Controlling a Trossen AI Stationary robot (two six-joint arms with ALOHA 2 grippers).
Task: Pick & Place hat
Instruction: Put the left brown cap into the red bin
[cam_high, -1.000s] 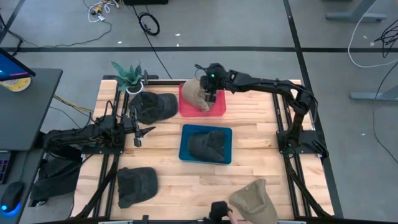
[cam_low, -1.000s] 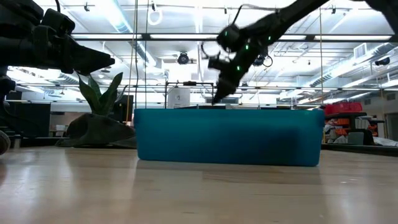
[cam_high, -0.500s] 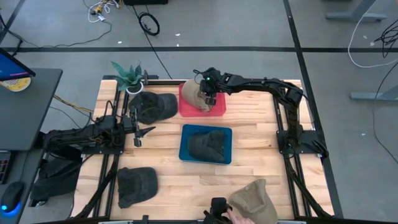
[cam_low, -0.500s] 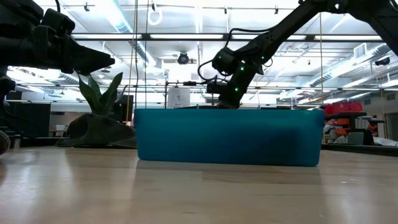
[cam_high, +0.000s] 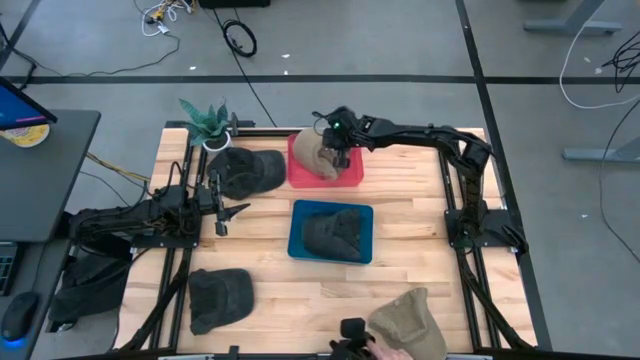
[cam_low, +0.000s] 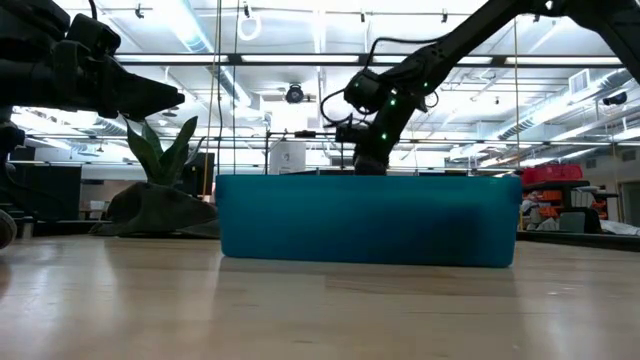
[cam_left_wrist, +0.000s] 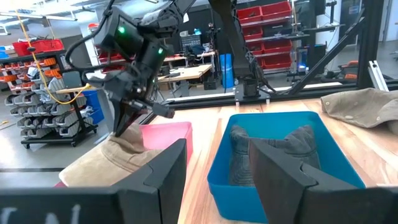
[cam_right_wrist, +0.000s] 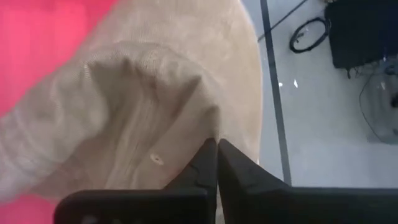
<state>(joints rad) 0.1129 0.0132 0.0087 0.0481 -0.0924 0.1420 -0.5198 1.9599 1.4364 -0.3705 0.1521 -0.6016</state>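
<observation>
A tan hat (cam_high: 312, 150) lies in the red bin (cam_high: 352, 176) at the table's far side, its far part hanging over the bin's far left corner. My right gripper (cam_high: 336, 156) stands over it, shut on its crown; the wrist view shows the fingertips (cam_right_wrist: 217, 145) closed on tan cloth (cam_right_wrist: 143, 106). My left gripper (cam_high: 222, 211) waits open over the table's left side, holding nothing; its view shows the hat (cam_left_wrist: 118, 158) and the other arm's gripper (cam_left_wrist: 127, 118). My right gripper pinches a small raised fold of the hat's crown cloth (cam_right_wrist: 202, 134) between its two fingertips. The fingers come from above, pointing down. The hat lies in the red bin, and creases in the cloth run toward the pinch.
A blue bin (cam_high: 300, 212) with a dark hat (cam_high: 333, 233) sits mid-table. Dark hats lie at far left (cam_high: 246, 170) and near left (cam_high: 218, 296). Another tan hat (cam_high: 412, 326) lies at the near edge beside a person's hand (cam_high: 366, 346). A plant (cam_high: 208, 120) stands at the far left corner.
My right gripper has gone down into the red bin, onto the tan hat, and has shut on its crown. The hat has stayed in the bin.
</observation>
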